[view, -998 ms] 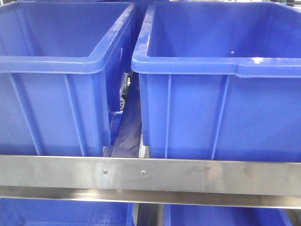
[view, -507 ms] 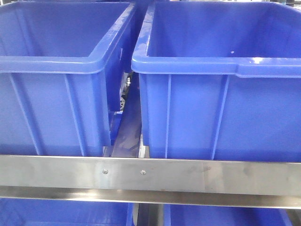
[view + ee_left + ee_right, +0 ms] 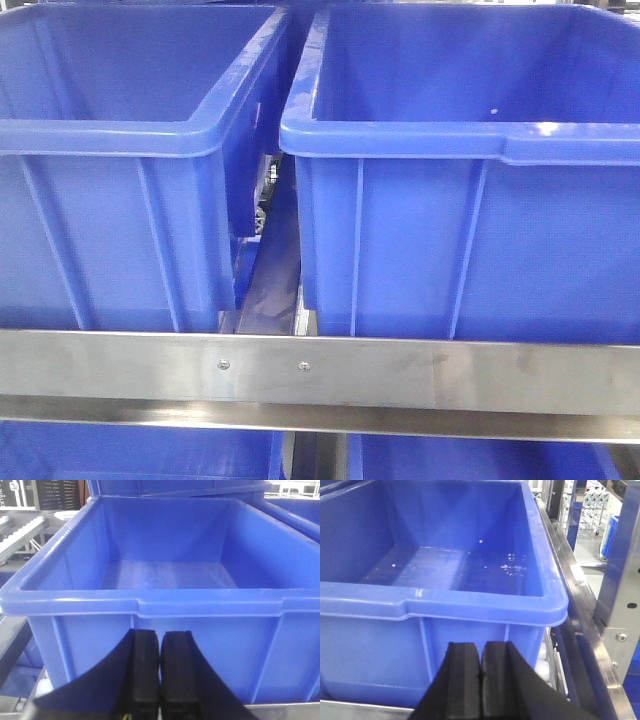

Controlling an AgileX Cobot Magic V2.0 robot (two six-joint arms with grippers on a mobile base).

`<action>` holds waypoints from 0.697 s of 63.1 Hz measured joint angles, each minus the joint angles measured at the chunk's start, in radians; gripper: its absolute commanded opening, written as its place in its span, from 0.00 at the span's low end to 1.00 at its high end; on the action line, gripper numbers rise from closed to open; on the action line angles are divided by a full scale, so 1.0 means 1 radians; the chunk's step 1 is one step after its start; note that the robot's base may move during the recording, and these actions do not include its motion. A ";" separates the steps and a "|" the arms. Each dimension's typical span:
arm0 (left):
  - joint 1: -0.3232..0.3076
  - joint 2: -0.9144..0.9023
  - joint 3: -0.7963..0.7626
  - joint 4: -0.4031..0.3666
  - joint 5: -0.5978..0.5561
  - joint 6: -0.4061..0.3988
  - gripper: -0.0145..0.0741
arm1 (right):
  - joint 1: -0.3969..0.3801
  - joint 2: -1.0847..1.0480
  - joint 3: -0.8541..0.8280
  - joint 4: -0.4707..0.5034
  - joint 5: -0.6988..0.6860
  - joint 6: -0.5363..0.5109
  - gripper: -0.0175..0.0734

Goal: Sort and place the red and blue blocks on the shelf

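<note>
At bottom of left wrist view: left end effector (image 3: pixel 160 670) slightly open, pads narrowly apart, nothing between them. Aimed level at front wall of left bin (image 3: pixel 150 607), just below its rim. Bin floor visible and bare; no block inside.

At bottom of right wrist view: right end effector (image 3: pixel 481 680) closed flat, a hairline seam only, carrying nothing. Pointed at front wall of right bin (image 3: pixel 485 612), near its right corner. Floor bare apart from pale specks, too small to identify. Shelf (image 3: pixel 615 630) upright with one screw just right of bin; white rollers behind it, well apart.

Front view: two bins side by side on one tier, narrow gap between, shelf rail (image 3: pixel 320 368) with two small screws running across below. Rims of further bins under the rail.

Red and blue blocks: not visible in any view. Location cannot be told.

Judgement: both end effectors empty and parked low before separate bins, which suits one bin per colour. Closed or nearly closed pads probably a resting posture, not a grip. Sorting judged either not begun or between picks; neither bin holds a block. Next move would call for locating the blocks first, then opening pads for a small sharp-edged cube.
</note>
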 measured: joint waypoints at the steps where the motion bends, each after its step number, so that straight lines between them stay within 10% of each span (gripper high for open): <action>1: 0.000 0.000 0.000 0.000 0.000 0.000 0.32 | 0.000 0.000 0.000 0.000 0.000 0.000 0.25; 44: 0.000 0.000 0.000 0.001 -0.037 0.000 0.32 | 0.000 0.000 0.000 0.000 0.000 0.000 0.25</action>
